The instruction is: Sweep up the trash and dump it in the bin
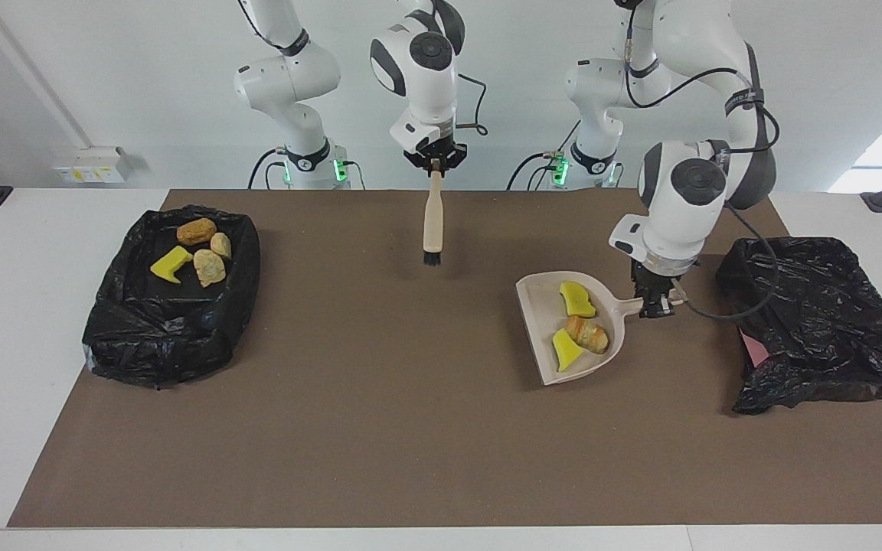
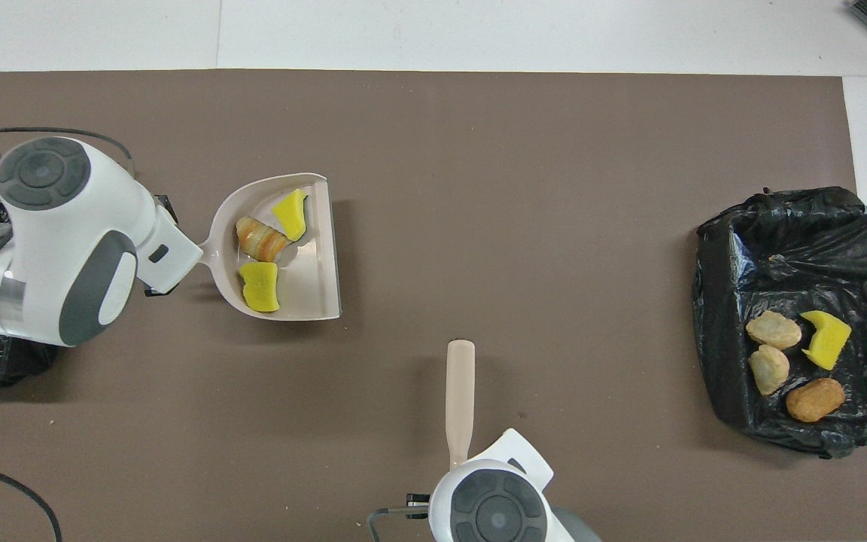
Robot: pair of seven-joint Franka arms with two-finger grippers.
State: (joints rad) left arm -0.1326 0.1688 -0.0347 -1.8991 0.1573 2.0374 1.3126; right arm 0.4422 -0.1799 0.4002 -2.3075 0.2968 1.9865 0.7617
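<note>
My left gripper (image 1: 655,306) is shut on the handle of the beige dustpan (image 1: 544,321), which is held well above the mat toward the left arm's end. The pan (image 2: 313,256) holds three pieces of trash: two yellow sponge chunks (image 1: 577,298) (image 1: 566,350) and a bread-like lump (image 1: 588,333). My right gripper (image 1: 435,164) is shut on the beige brush (image 1: 433,222), which hangs upright with its black bristles just over the middle of the mat, nearer to the robots than the pan. The brush also shows in the overhead view (image 2: 460,391).
A bin lined with a black bag (image 1: 127,321) stands at the right arm's end and holds several trash pieces (image 1: 209,268), also seen in the overhead view (image 2: 774,330). A loose black bag (image 1: 816,329) lies at the left arm's end over something pink (image 1: 755,352).
</note>
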